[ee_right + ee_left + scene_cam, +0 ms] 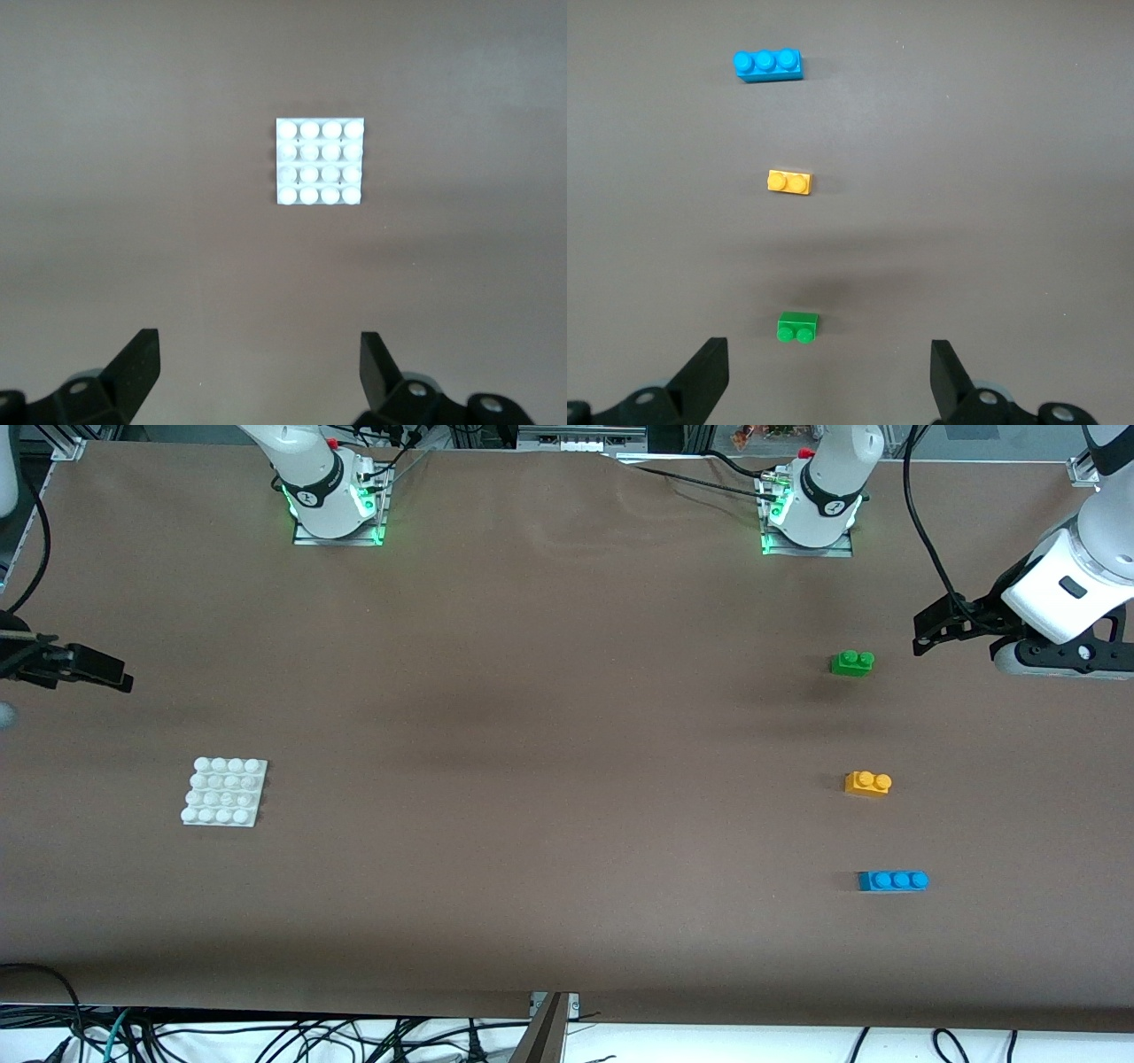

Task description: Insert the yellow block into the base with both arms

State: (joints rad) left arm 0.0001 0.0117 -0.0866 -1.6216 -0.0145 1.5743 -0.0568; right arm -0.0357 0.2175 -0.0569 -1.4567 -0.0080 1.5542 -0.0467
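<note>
The yellow block [868, 783] lies flat on the brown table toward the left arm's end, studs up; the left wrist view shows the yellow block [789, 182] too. The white studded base [225, 791] rests toward the right arm's end, and this base [319, 162] fills the middle of the right wrist view. My left gripper [923, 636] hovers open over the table close to the green brick, nothing between its fingers [709, 367]. My right gripper [120, 677] hangs open and empty over the table's edge at the right arm's end, apart from the base.
A green two-stud brick [852, 662] lies farther from the front camera than the yellow block, and a blue three-stud brick [893, 880] lies nearer. In the left wrist view the green brick [798, 327] and blue brick [768, 64] line up with the yellow one.
</note>
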